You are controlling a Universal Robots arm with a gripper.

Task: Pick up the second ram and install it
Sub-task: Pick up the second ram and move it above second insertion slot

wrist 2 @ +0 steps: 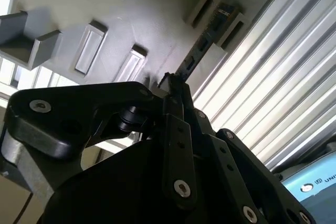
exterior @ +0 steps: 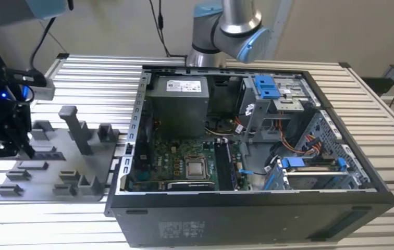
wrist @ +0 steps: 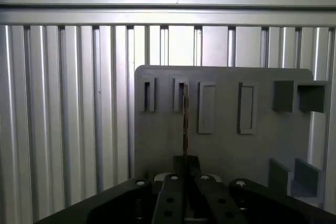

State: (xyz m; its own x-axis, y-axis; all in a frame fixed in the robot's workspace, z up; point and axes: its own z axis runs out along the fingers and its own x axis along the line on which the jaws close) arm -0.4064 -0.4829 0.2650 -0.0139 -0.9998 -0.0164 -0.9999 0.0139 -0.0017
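Gripper (wrist: 185, 169) closed around middle of second ram (wrist: 185, 119); ram edge-on, held above holder tray (wrist: 262, 150) on table (exterior: 364, 104). Pick-up seems at lift stage; install in computer case (exterior: 253, 208) not yet done.

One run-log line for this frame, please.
step: pick second ram | gripper: shut on ram | ram: on edge, far end above tray blocks | case: open, beside tray
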